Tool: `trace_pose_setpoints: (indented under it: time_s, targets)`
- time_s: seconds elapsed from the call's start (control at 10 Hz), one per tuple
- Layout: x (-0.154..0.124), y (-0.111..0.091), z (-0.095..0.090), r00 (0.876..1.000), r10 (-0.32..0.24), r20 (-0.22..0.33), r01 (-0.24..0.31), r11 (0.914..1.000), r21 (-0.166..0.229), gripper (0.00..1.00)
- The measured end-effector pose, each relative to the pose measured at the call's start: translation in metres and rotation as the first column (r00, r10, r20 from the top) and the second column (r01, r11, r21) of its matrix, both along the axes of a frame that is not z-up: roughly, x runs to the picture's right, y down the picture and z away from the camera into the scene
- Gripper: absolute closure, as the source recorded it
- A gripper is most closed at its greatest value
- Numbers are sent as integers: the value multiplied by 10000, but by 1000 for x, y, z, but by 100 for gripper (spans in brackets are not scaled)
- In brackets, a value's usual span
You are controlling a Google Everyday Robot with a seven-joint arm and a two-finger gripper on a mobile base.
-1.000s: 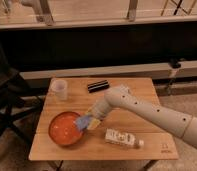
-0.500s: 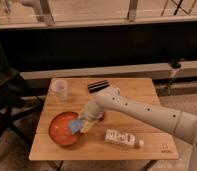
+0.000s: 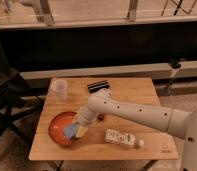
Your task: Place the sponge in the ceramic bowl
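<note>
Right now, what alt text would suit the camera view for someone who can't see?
A white robot arm reaches across a wooden table, its gripper over the orange-red ceramic bowl with the blue-and-yellow sponge at its tip. A cup, black bar and bottle sit nearby.

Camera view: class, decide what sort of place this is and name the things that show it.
Probably an indoor lab or office test spot, not a kitchen: a small wooden table beside a dark low wall, a black chair, and a robot's hand at the sponge over the ceramic bowl.
</note>
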State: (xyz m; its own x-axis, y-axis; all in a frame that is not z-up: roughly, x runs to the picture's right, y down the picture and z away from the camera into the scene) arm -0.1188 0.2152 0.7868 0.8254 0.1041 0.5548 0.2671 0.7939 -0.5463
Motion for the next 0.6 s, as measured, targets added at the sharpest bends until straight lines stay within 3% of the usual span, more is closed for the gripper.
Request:
trace_pose_setpoints:
  time_s: [0.4, 0.5, 0.6]
  targets:
    - [-16, 13, 4, 9989, -461, 102, 462, 9989, -57, 100]
    - [-18, 16, 4, 9981, -581, 179, 581, 9983, 4, 95]
    - [-21, 19, -1, 9943, -947, 494, 931, 9951, 347, 83]
